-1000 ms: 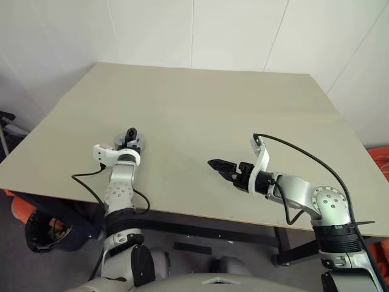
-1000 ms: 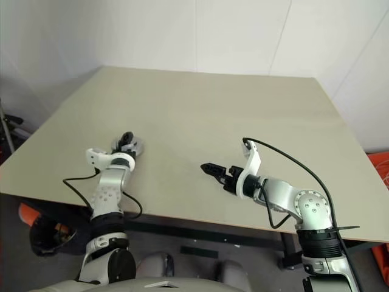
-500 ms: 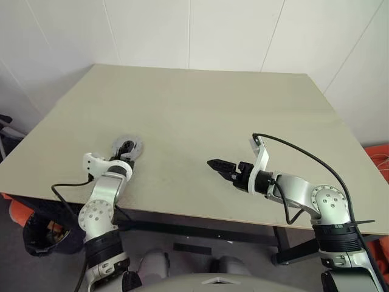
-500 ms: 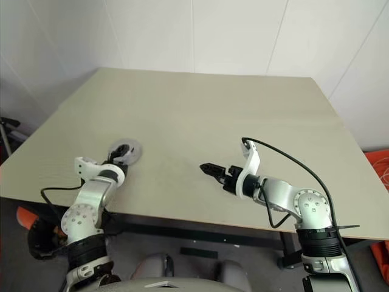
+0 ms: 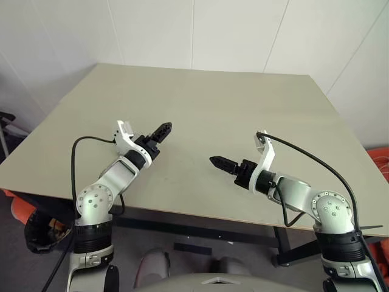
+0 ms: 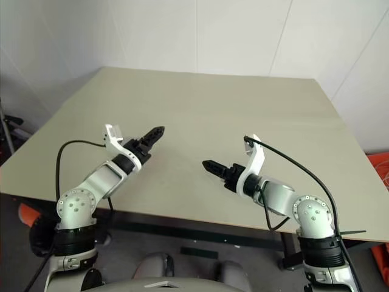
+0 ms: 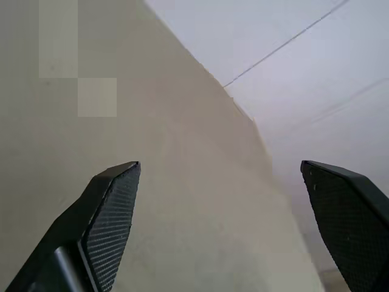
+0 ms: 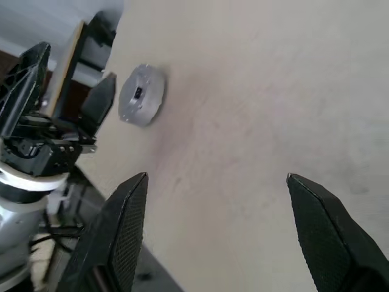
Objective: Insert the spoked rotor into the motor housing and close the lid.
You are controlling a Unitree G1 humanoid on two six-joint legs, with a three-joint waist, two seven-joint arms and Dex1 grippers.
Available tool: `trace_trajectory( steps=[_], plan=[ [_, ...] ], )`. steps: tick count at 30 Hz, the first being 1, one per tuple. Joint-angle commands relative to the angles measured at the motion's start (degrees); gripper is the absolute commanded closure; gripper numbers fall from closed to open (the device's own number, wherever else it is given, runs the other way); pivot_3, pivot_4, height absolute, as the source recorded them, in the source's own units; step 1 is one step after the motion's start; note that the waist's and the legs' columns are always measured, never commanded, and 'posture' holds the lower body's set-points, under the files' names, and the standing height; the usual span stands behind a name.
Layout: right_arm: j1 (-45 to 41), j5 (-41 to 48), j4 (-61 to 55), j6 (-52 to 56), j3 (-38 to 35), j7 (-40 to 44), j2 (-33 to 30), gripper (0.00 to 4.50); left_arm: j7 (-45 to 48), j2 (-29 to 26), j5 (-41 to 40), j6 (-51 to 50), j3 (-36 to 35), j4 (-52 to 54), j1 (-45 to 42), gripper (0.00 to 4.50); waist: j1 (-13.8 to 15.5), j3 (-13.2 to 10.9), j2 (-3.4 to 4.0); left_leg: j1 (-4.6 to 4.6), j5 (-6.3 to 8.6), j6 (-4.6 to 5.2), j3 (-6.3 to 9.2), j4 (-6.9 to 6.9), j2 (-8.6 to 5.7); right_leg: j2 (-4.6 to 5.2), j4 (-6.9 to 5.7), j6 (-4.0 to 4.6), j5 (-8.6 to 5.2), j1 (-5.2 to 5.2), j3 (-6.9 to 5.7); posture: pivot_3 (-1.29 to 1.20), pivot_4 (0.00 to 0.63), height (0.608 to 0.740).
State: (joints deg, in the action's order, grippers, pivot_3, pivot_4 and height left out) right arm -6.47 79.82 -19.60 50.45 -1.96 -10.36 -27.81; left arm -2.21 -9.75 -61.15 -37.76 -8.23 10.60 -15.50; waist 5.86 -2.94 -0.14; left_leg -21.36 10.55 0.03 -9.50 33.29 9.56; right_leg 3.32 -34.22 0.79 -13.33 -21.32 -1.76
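Hovering my left tool (image 5: 163,129) and right tool (image 5: 220,163) spread and empty above the beige desk (image 5: 206,103), I judge assembly finished: the round grey metal motor housing (image 8: 142,95), lid apparently on, lies just beside my left tool.

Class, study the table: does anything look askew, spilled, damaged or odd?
Nothing stands out. The motor housing lies flat on the table, near the open left gripper; the right gripper is open too.
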Motion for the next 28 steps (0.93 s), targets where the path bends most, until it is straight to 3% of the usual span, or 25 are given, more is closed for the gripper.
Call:
trace_trajectory(
  steps=[1,6,10,17,20,28],
  plan=[
    [2.58,-15.29,-6.40,-8.23,0.72,5.62,-0.90,0.38,9.04,-0.98,12.88,10.25,3.83,-3.02,-1.07,0.01,-0.07,0.01,0.00,-0.11,0.01,0.02,0.01,-0.01,0.01,-0.01,0.05,-0.05,0.03,-0.10,-0.01,0.00,0.000,0.740],
    [10.08,-44.18,-8.93,-26.45,7.72,11.02,-1.43,0.38,15.43,-1.12,30.70,27.31,8.28,-10.22,-0.20,0.01,0.08,0.03,-0.01,-0.65,0.06,0.10,0.07,0.01,-0.02,-0.01,0.05,-0.16,0.12,-0.65,-0.05,0.00,0.000,0.740],
    [15.55,-57.73,-7.27,-36.18,9.26,10.37,1.08,0.38,21.25,-1.87,40.38,39.07,11.61,-14.32,1.65,0.01,0.00,0.03,-0.01,-0.64,0.13,0.21,0.07,0.00,-0.04,0.00,0.07,-0.14,0.11,-0.65,-0.04,0.00,0.000,0.740],
    [20.01,-65.02,-6.57,-43.23,5.62,10.22,7.53,0.38,23.36,-0.85,47.69,48.55,12.28,-16.99,4.14,0.01,-0.44,0.00,0.02,-0.11,0.29,0.49,-0.04,-0.01,0.00,0.01,0.07,0.17,-0.05,-0.20,0.12,0.00,0.000,0.740],
    [20.69,-66.73,-6.77,-43.31,4.71,10.28,9.45,0.38,22.21,-0.23,48.11,49.01,10.65,-17.91,4.22,0.01,-0.51,0.00,0.03,0.44,0.31,0.52,-0.14,-0.06,0.01,0.02,0.07,0.25,-0.10,0.21,0.21,0.00,0.000,0.740],
    [21.09,-68.43,-6.50,-41.91,2.60,11.91,12.31,0.38,22.23,0.81,48.41,48.57,8.90,-17.72,4.77,0.01,-0.52,0.01,0.03,0.43,0.31,0.52,-0.24,-0.06,0.02,0.02,0.06,0.36,-0.03,0.19,0.30,0.00,0.000,0.740]
  ],
)
